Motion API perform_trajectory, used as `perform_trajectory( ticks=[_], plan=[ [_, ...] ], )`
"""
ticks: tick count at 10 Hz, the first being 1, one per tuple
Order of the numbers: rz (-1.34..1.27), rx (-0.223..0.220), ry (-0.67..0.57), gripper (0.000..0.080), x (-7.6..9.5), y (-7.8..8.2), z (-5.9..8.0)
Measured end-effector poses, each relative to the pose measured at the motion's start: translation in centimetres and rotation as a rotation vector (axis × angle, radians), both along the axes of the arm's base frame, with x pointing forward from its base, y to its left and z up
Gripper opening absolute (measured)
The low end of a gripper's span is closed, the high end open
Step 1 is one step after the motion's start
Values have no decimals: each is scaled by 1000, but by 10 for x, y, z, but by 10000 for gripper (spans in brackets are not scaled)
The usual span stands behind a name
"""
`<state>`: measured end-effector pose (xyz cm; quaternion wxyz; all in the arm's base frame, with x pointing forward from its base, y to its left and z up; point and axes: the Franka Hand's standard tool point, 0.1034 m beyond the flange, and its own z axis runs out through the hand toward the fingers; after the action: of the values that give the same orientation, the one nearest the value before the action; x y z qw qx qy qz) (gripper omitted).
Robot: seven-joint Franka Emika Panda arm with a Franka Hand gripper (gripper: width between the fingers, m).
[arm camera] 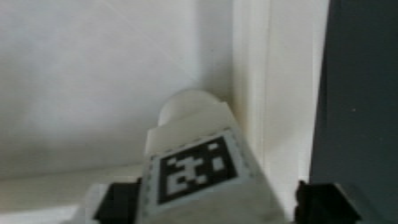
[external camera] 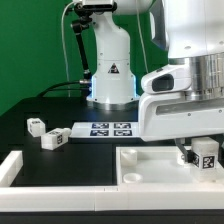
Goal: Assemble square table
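The white square tabletop (external camera: 150, 160) lies hollow side up at the front, with a corner socket (external camera: 131, 177) showing. My gripper (external camera: 203, 160) is closing on a white tagged leg (external camera: 206, 154) over the tabletop's corner at the exterior view's right. In the wrist view the leg (arm camera: 192, 150) sits between my dark fingers (arm camera: 114, 203), its rounded end pointing into the corner by the tabletop's rim (arm camera: 267, 80). I cannot tell whether the end touches the slab. Two more legs (external camera: 35, 126) (external camera: 55, 139) lie on the black table at the exterior view's left.
The marker board (external camera: 108, 129) lies behind the tabletop, in front of the robot base (external camera: 110, 80). A low white rail (external camera: 10, 166) runs along the exterior view's left front. A green wall stands behind.
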<state>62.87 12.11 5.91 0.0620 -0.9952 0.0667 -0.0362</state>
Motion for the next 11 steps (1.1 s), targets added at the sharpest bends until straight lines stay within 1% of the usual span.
perform_trajectory(
  ticks=[1, 4, 5, 6, 7, 9, 11],
  plan=[
    [-67, 0, 11, 282, -1, -4, -1],
    [-288, 17, 39, 282, -1, -4, -1],
    [-444, 26, 67, 282, -2, -3, -1],
    [-654, 43, 105, 279, -4, -2, -2],
    [-832, 70, 146, 279, -4, -1, -2],
    [-1127, 156, 244, 278, -1, -4, -3],
    [-1234, 159, 262, 278, -1, -2, -2]
  ],
)
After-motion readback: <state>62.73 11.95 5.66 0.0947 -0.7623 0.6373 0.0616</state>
